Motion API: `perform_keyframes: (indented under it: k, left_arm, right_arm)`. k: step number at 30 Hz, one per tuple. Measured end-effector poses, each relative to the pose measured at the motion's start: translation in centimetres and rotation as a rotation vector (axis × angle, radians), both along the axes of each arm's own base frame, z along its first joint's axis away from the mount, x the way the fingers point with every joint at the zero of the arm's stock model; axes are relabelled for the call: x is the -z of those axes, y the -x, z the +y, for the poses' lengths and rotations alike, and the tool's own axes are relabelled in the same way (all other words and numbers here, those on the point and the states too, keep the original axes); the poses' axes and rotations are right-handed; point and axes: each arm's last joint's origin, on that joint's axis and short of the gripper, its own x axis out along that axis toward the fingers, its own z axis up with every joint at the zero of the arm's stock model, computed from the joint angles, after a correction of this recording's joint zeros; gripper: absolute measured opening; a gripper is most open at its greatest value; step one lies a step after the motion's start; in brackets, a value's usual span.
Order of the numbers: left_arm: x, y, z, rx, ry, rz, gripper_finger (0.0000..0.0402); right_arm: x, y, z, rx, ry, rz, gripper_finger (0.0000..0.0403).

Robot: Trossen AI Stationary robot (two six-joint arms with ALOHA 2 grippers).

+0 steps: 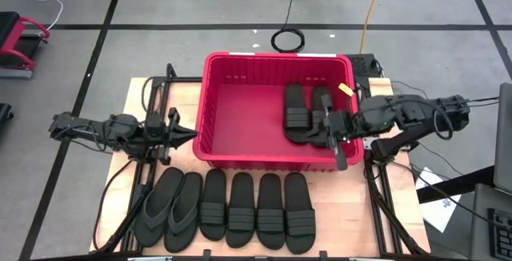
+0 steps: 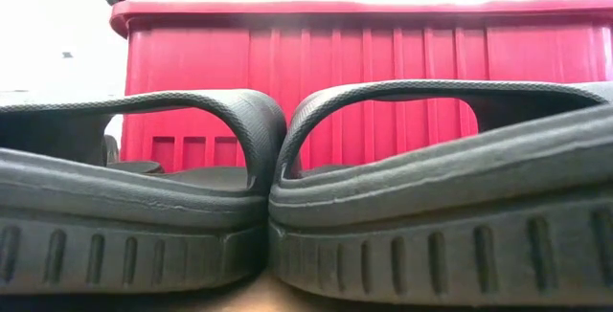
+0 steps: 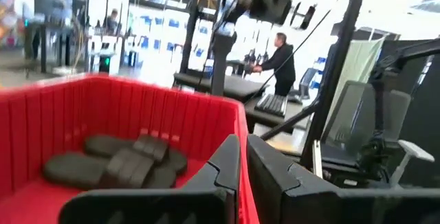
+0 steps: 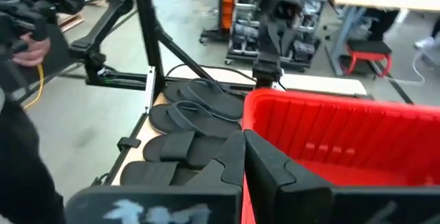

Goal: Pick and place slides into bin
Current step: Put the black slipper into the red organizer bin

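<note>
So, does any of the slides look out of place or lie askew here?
Nothing stands out. Two slides lie side by side inside the red bin, and four wait in a tidy row with two flip-flops on the table in front of it.

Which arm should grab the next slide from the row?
Left, probably. The left gripper hangs empty near the two flip-flops at the row's left end. The right gripper sits over the bin, beside two slides already inside.

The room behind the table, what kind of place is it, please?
Probably a robotics lab or workshop: other metal rigs and workbenches stand behind, cables lie on the taped grey floor, and a person works at another bench.
</note>
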Motion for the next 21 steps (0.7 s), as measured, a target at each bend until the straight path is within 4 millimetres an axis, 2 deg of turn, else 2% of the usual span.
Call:
perform_keyframes:
  k: [7, 13, 16, 21]
  left_arm:
    - [-1.0, 1.4, 0.4, -0.034, -0.005, -0.105, 0.0026]
    - [-1.4, 1.7, 0.5, -0.047, 0.096, -0.152, 0.0026]
    - [-1.8, 1.8, 0.6, -0.060, 0.187, -0.197, 0.0026]
    - [-2.2, 2.0, 0.8, -0.097, 0.218, -0.240, 0.0026]
  right_arm:
    - [4.6, 2.5, -0.3, 0.039, -0.108, -0.094, 0.0000]
    - [8.3, 6.4, -1.5, 0.053, -0.149, -0.190, 0.0000]
    - [9.4, 8.0, -2.2, 0.097, -0.169, -0.210, 0.0000]
    - [10.1, 9.6, -2.6, 0.085, -0.194, -0.243, 0.0000]
